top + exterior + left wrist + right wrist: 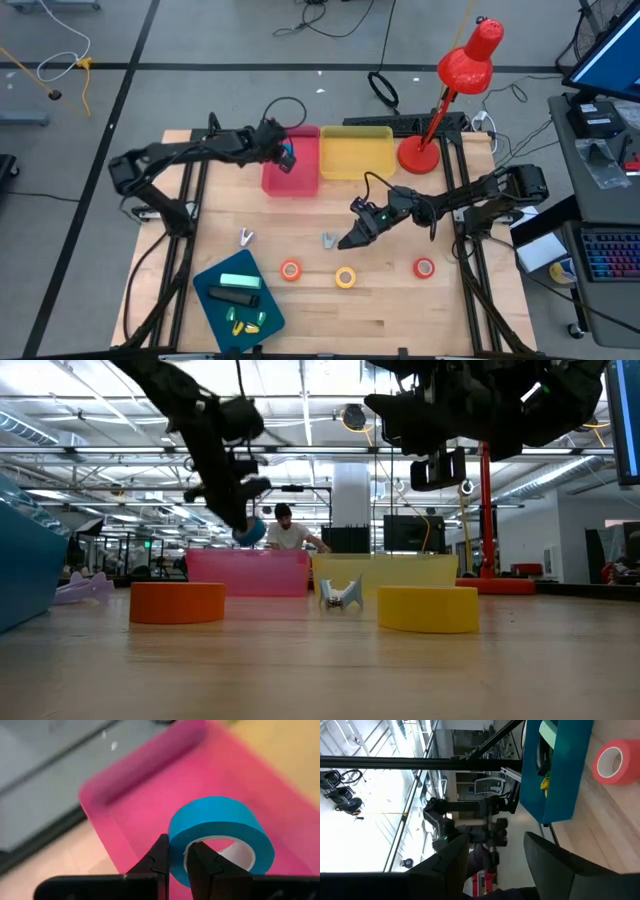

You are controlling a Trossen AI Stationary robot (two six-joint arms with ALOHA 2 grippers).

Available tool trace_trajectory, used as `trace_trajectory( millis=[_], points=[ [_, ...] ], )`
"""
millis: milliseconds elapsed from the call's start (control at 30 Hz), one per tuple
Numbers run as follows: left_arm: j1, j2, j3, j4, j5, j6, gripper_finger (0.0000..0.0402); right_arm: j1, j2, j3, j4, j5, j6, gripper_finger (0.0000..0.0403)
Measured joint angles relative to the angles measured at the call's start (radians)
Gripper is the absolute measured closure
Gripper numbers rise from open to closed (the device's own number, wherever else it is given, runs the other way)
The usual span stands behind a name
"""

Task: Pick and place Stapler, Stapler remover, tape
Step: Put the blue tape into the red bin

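The blue tape hangs over the pink bin, pinched through its wall by the left gripper, one finger outside the ring and one inside the pale core. In the left wrist view the roll sits above the bin's floor, inside its near rim. The yellow bin touches the pink bin's right side, and a red lamp stands at the table's far right corner.

The right gripper hovers above mid-table with its fingers spread and nothing between them, just right of a small metal remover. Near the front edge lie the orange tape, yellow tape and red tape, spaced in a row with bare wood between them. A second remover lies left of centre. A blue tray sits at the front left corner.
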Motion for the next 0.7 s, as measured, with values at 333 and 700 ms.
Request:
trace_trajectory(
  millis=[333, 700],
  points=[
    [0.071, 0.222, 0.226, -0.156, 0.015, -0.020, 0.0368, -0.047, 0.000, -0.001, 0.000, -0.005, -0.010, 0.0222],
    [0.160, 0.452, 0.493, -0.480, -0.024, 0.022, 0.0360, -0.065, 0.000, -0.001, 0.000, -0.035, -0.023, 0.0222]
  ],
)
